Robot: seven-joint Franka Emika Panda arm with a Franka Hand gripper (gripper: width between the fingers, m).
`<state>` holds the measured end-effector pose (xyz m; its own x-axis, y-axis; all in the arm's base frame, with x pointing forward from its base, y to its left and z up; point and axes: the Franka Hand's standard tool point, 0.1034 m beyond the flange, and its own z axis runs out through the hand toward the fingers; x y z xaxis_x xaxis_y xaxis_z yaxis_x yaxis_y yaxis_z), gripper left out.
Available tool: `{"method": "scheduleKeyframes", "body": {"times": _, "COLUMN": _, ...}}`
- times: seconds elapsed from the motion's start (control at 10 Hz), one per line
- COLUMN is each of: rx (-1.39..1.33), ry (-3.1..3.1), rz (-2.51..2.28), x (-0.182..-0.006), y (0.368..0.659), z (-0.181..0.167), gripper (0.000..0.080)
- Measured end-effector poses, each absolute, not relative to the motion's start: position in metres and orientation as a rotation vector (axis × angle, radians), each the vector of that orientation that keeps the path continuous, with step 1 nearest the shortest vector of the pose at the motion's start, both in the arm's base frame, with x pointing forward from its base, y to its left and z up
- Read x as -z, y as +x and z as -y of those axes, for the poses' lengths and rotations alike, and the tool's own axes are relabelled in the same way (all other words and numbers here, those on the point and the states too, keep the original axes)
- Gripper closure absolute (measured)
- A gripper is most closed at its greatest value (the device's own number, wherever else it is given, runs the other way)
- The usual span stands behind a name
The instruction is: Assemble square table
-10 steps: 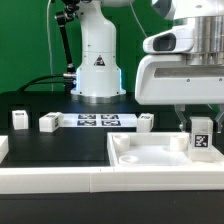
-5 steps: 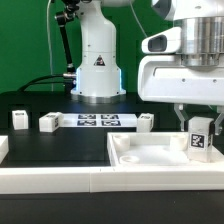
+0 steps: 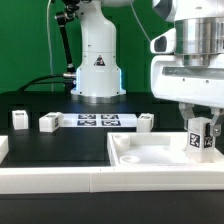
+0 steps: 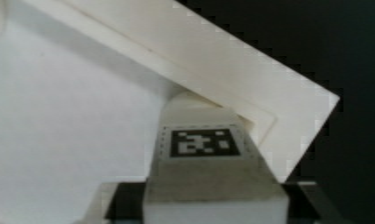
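The square table's white tray-like top [image 3: 150, 157] lies at the front on the exterior view's right. My gripper [image 3: 203, 127] hangs over its near right corner, shut on a white leg post [image 3: 203, 141] whose tag faces the camera. In the wrist view the post [image 4: 205, 150] stands upright between the dark fingers [image 4: 131, 203], its end close to the corner of the top [image 4: 95, 90]. Whether post and top touch is not visible. Three more leg posts [image 3: 18, 120] [image 3: 48, 123] [image 3: 146, 121] sit on the black table behind.
The marker board [image 3: 98, 120] lies between the loose posts, before the robot's white base [image 3: 98, 62]. A long white border rail [image 3: 55, 181] runs along the front edge, with another white piece [image 3: 3, 149] at the exterior view's left.
The gripper with the leg post has turned in place. The loose posts have not moved.
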<state>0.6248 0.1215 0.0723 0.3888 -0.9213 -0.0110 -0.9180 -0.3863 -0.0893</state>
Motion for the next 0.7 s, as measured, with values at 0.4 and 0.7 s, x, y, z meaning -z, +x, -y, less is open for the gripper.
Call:
{"method": "scheduleKeyframes", "body": {"times": 0.4, "rx": 0.044, "ry": -2.119, "rz": -2.205, "x": -0.0730, "y": 0.6241, "z": -0.1272, "gripper": 0.0509}}
{"method": "scheduleKeyframes", "body": {"times": 0.7, "rx": 0.033, "ry": -2.003, "rz": -2.299, "x": -0.0731, "y": 0.6255, "z": -0.1267, "gripper": 0.0509}}
